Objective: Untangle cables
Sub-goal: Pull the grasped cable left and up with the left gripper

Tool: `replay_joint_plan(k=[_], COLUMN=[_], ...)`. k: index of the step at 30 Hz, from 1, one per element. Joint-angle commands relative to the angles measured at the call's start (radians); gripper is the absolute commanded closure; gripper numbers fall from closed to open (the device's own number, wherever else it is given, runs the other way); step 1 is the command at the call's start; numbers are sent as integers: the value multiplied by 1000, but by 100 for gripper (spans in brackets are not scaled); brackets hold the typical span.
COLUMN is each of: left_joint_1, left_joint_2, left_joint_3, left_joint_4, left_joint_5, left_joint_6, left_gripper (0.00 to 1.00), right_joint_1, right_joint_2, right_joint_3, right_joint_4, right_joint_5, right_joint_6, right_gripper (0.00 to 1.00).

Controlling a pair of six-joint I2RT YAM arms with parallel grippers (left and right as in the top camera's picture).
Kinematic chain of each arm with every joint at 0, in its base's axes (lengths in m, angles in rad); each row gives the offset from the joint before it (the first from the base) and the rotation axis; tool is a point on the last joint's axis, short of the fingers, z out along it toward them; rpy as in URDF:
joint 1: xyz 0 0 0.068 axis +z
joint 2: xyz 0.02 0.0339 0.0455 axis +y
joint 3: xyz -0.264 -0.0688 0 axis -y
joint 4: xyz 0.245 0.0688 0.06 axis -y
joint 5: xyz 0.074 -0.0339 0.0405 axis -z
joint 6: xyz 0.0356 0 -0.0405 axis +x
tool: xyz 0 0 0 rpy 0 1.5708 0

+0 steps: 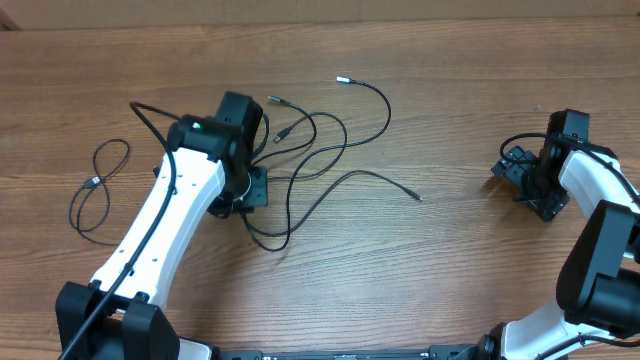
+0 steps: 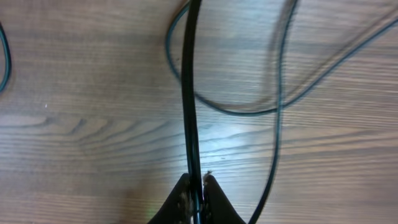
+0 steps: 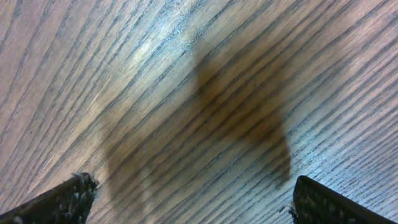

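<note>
A tangle of thin black cables (image 1: 310,150) lies at the table's middle, with plug tips at the back (image 1: 341,78) and at the right (image 1: 417,198). A separate looped cable (image 1: 100,185) lies at the far left. My left gripper (image 1: 250,185) sits over the tangle's left side. In the left wrist view it (image 2: 195,186) is shut on one black cable (image 2: 189,93) that runs straight away from the jaws; other strands (image 2: 280,93) curve beside it. My right gripper (image 1: 530,185) is at the far right, open and empty (image 3: 193,193) over bare wood.
The wooden table (image 1: 450,280) extends around the cables. The left arm's white links (image 1: 170,230) cross the front left, and a thicker black arm wire runs along them. The right arm (image 1: 600,200) stands at the right edge.
</note>
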Motion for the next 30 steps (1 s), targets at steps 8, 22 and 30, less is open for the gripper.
replay_joint_plan(k=[8, 22, 30], left_joint_1=[5, 5, 5], left_joint_2=[8, 10, 11], left_joint_3=[-216, -160, -70], left_joint_4=[90, 136, 162], left_joint_5=[-250, -33, -38], left_joint_6=[-193, -117, -111], left_gripper=[92, 81, 77], right_joint_1=[-1, -1, -1], right_joint_2=[0, 0, 0], right_joint_3=[-5, -5, -5], right_joint_4=[6, 5, 6], right_joint_5=[-1, 0, 0], right_joint_6=[7, 7, 7], right_gripper=[0, 0, 0])
